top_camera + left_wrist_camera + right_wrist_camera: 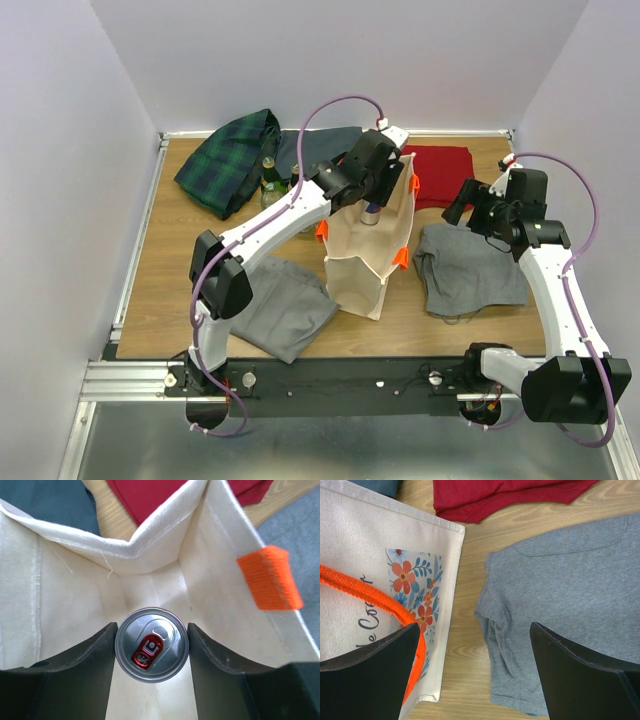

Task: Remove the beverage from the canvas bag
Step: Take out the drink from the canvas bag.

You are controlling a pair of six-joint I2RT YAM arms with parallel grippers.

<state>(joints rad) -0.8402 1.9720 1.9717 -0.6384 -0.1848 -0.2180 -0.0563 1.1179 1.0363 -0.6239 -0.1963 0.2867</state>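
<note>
The cream canvas bag [360,265] with orange handles [270,577] stands open at mid-table. In the left wrist view a silver beverage can [152,644] with a red pull tab sits inside the bag's mouth, cream walls [75,580] all round it. My left gripper [152,626] is shut on the can, one dark finger pressed against each side. From above, the can [371,213] shows just under that gripper [368,190]. My right gripper [474,627] hangs open and empty to the right of the bag [365,540], above a grey shirt.
A grey shirt [470,265] lies right of the bag and a red cloth [440,172] behind it. A plaid cloth [225,160], green bottles [270,180] and a dark cloth [320,150] sit at the back left. Another grey cloth [285,310] lies front left.
</note>
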